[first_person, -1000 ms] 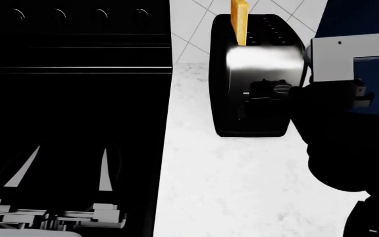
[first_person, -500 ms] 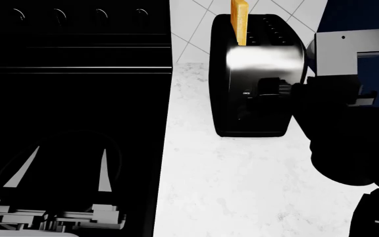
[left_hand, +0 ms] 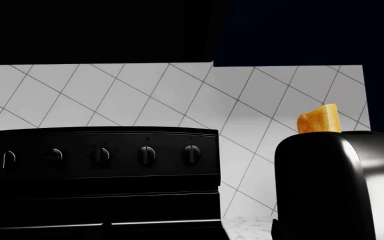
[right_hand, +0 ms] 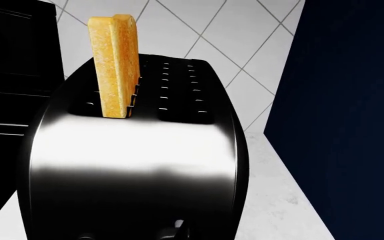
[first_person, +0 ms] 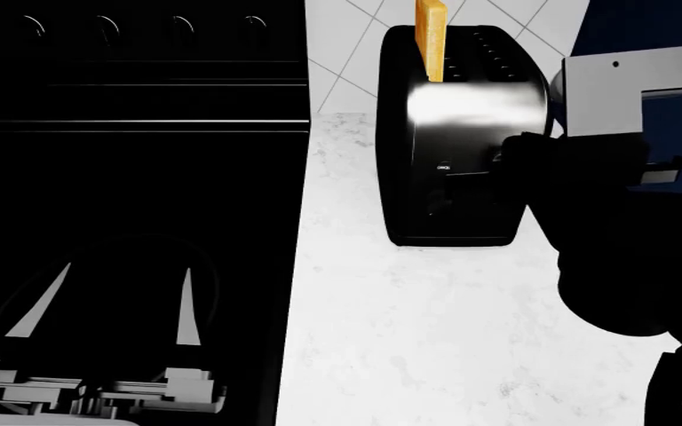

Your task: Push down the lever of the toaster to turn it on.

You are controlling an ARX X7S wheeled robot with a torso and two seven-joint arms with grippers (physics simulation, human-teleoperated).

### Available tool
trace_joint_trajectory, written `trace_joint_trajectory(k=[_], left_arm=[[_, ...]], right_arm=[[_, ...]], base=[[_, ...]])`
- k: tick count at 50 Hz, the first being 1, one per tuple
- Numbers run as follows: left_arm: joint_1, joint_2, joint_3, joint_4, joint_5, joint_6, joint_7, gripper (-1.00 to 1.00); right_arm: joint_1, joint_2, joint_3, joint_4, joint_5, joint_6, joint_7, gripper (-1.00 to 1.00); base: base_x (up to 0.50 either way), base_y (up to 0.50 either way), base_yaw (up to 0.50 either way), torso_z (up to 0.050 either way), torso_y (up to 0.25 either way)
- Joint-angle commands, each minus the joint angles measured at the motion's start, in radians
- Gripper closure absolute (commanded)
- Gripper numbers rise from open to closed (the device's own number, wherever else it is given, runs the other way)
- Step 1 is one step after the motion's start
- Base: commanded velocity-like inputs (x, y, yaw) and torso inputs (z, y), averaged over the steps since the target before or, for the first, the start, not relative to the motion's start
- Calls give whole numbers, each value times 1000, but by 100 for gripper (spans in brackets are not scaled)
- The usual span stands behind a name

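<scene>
The glossy black toaster point(first_person: 460, 115) stands on the white counter with a toast slice point(first_person: 432, 40) sticking up from its left slot. My right gripper point(first_person: 517, 161) is a black mass pressed against the right part of the toaster's silvery face. It covers the spot where the lever showed, so the lever is hidden. Its jaws cannot be made out against the black. The right wrist view looks down over the toaster point(right_hand: 138, 160) and the toast point(right_hand: 115, 65) from close up. My left gripper point(first_person: 128, 268) is open and empty, low over the stove.
A black stove point(first_person: 128, 106) with a row of knobs point(left_hand: 98, 155) fills the left. A white tiled wall point(left_hand: 145, 95) is behind. A dark blue panel point(right_hand: 345, 115) stands close to the toaster's right. White counter point(first_person: 412, 328) lies in front of the toaster.
My right gripper has moved a little right and toward the back, still in front of the toaster's face, and now covers the lever tab that showed before. The toast and the left arm have not moved.
</scene>
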Motion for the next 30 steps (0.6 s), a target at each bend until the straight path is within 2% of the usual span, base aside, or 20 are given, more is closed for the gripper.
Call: trace_joint_trajectory(k=[1,30], left_arm=[[-1,-5,2,-2,-3,2,-4,-100],[-7,-14,7,-9,-9,5,-13,-100]], right_arm=[[-1,12,-39,-1,-37,-35,-38,100],[-20,40,-147,44,-196,-150,-173,100]], base=[[0,0,0,0,0],[0,0,0,0,0]])
